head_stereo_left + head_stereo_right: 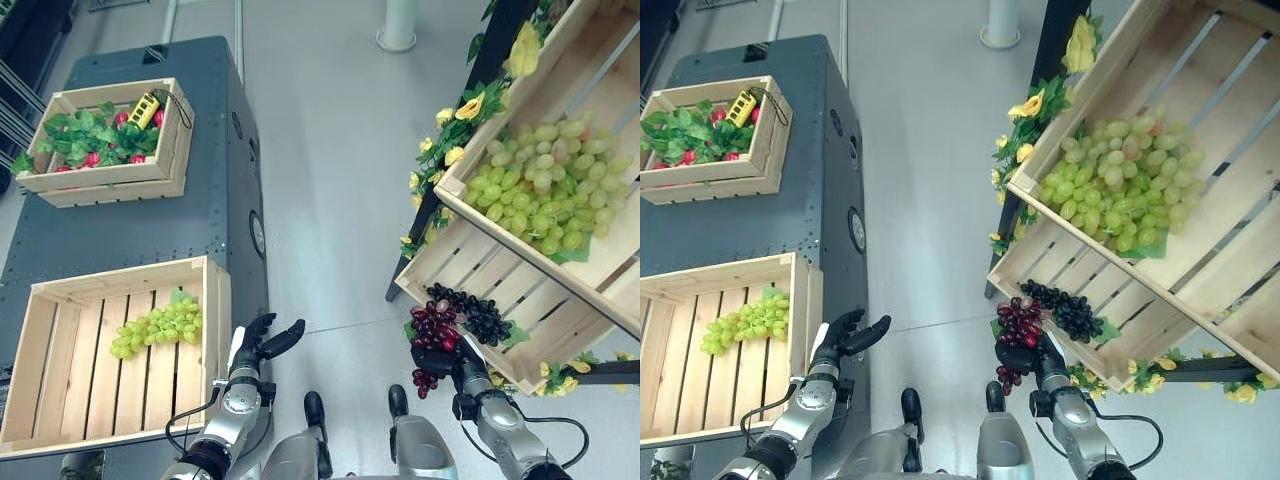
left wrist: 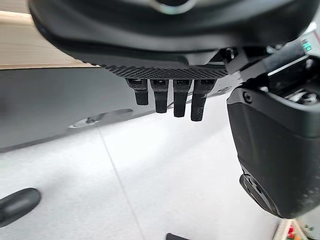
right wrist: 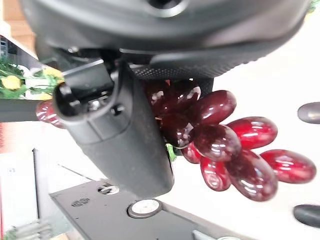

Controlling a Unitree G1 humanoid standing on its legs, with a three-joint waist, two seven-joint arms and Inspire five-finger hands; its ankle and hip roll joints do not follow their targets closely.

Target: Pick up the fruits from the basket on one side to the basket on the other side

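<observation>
My right hand (image 1: 436, 358) is shut on a bunch of dark red grapes (image 1: 436, 325), held just in front of the lower wooden crate (image 1: 470, 262) on the tilted stand at the right; the red grapes (image 3: 220, 135) bulge out past the thumb. A black grape bunch (image 1: 480, 315) lies in that crate. The upper crate (image 1: 560, 60) holds green grapes (image 1: 540, 185). At the left, a wooden crate (image 1: 70, 350) on the dark cabinet holds one green grape bunch (image 1: 158, 325). My left hand (image 1: 262, 343) hovers open beside that crate's right corner, fingers (image 2: 170, 97) holding nothing.
A further crate (image 1: 110, 140) with leafy radishes and a yellow toy stands at the back of the dark cabinet (image 1: 140, 225). Yellow flowers and leaves (image 1: 460, 115) trim the stand. Grey floor (image 1: 330, 170) runs between cabinet and stand, with a white post (image 1: 398, 25) at the far end.
</observation>
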